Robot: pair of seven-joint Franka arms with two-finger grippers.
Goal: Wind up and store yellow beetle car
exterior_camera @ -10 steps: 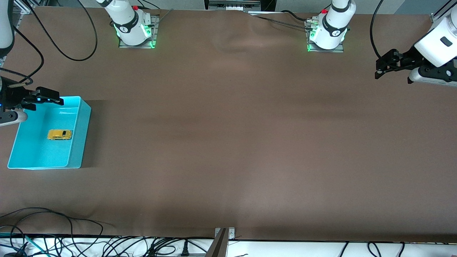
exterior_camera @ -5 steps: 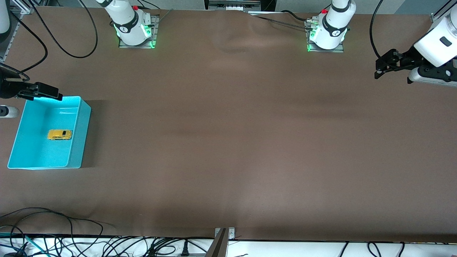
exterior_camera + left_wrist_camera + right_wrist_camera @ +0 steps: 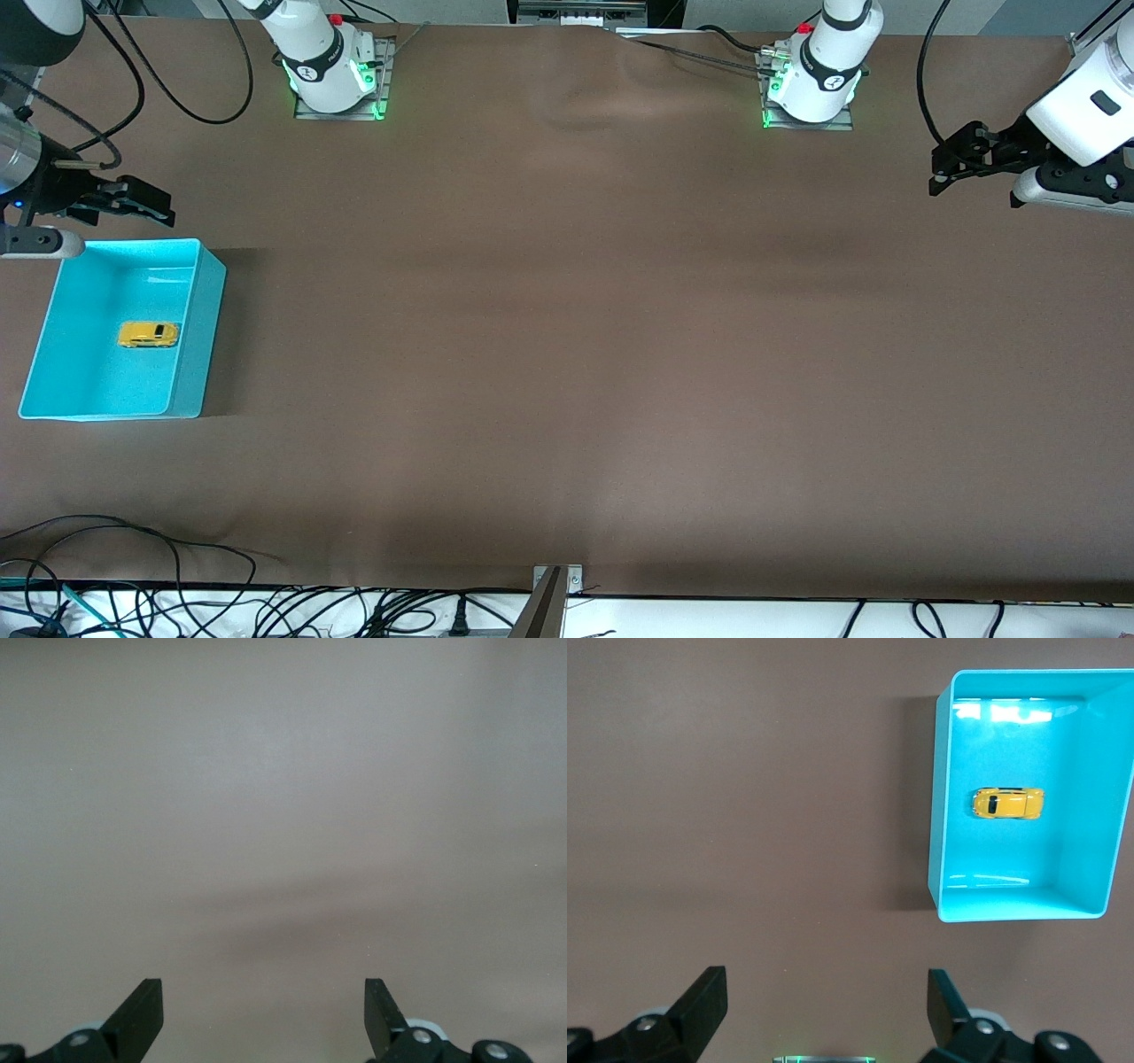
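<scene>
The yellow beetle car lies on its wheels inside the turquoise bin at the right arm's end of the table. My right gripper hangs open and empty above bare table beside the bin's edge that lies farthest from the front camera. At the left arm's end, my left gripper waits, open and empty, over bare brown table.
The two arm bases stand along the table's edge farthest from the front camera. Cables trail along the edge nearest that camera. The brown table top stretches bare between the bin and the left arm's end.
My right gripper has risen and drawn back from over the bin's rim to just outside it. The car, the bin and the left arm have not moved.
</scene>
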